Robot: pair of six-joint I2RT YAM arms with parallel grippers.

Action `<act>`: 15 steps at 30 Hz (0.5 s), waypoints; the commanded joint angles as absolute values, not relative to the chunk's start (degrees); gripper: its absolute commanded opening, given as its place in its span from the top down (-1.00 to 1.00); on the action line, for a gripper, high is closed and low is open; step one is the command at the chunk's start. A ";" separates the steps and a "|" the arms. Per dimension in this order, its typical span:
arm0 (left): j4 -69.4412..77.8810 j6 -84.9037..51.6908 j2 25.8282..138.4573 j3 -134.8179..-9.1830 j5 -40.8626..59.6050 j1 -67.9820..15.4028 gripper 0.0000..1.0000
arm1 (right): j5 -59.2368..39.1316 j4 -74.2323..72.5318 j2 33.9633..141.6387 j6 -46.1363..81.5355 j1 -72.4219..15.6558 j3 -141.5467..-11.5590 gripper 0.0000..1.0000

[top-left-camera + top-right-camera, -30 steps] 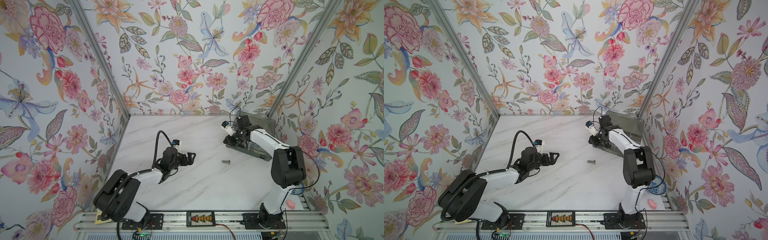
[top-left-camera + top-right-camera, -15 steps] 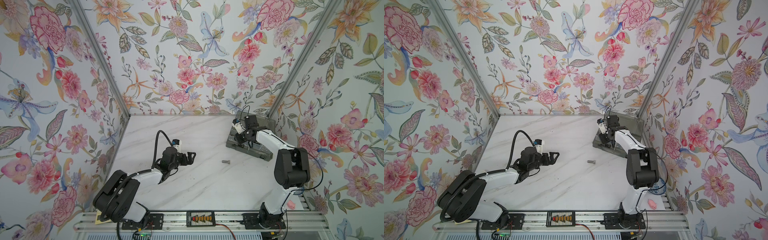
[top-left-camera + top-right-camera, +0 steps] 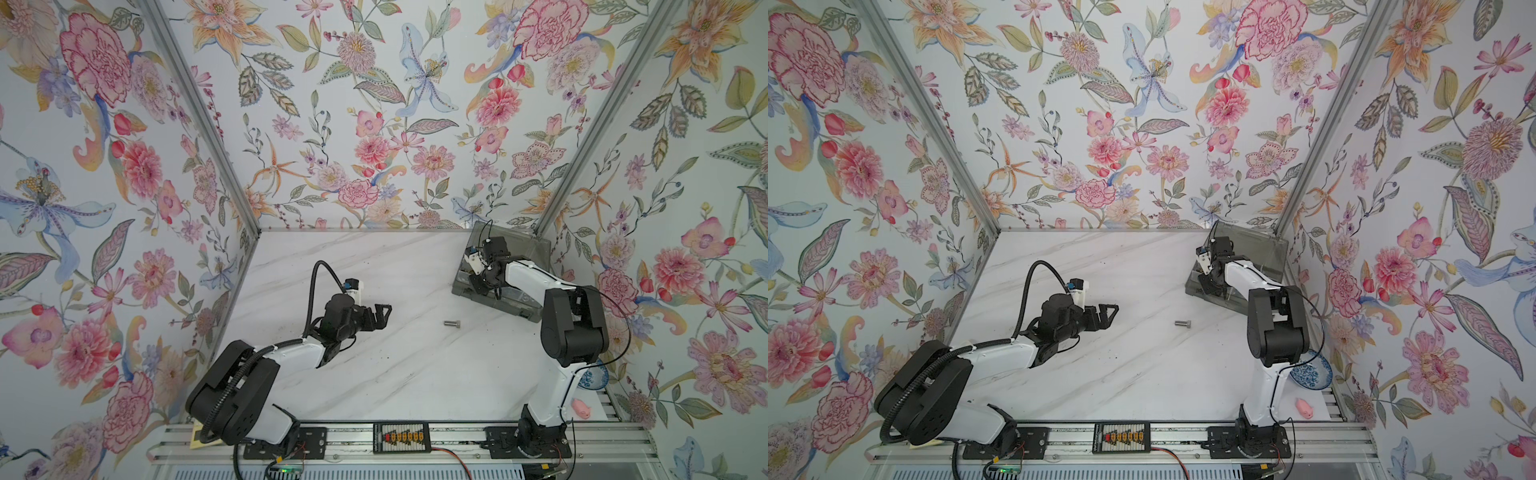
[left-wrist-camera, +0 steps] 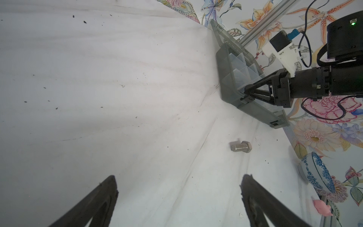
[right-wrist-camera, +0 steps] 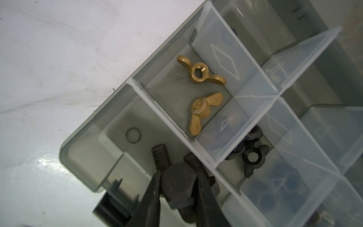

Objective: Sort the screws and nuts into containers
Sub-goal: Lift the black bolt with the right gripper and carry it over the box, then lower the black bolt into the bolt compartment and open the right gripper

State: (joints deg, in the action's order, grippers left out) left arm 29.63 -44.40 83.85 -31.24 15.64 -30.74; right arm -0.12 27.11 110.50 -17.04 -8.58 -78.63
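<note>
Nearest us, our left gripper (image 4: 178, 200) hangs with jaws spread; the silver bolt (image 3: 452, 323) lies loose on the table between the arms, long axis crosswise. Farther back, our right gripper (image 5: 177, 188) pinches a black screw (image 5: 176, 184) over the organiser box (image 5: 94, 125) (no legible writing)

Two robot arms pair white link shells with bulky black joint housings; the left arm (image 3: 291, 357) trails a ribbed black hose, the right arm (image 3: 552, 316) thin black cables. Each black triangular-fingered gripper apparently carries a small white, blue-plugged wrist camera (image 3: 353, 286).
</note>
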 commanded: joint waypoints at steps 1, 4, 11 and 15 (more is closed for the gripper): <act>29.95 -44.64 82.92 -31.29 14.77 -30.30 -0.99 | 1.69 26.10 110.85 -15.76 -8.31 -79.52 0.45; 29.95 -44.65 82.97 -31.29 14.77 -30.33 -0.99 | 2.03 26.10 110.27 -15.30 -8.35 -79.41 0.26; 29.91 -44.70 82.81 -31.13 14.79 -30.29 -0.99 | 1.19 25.84 106.93 -14.03 -8.30 -78.45 0.06; 29.82 -44.63 82.24 -30.85 14.54 -30.37 -0.99 | -0.57 25.36 103.01 -12.99 -8.59 -76.76 0.01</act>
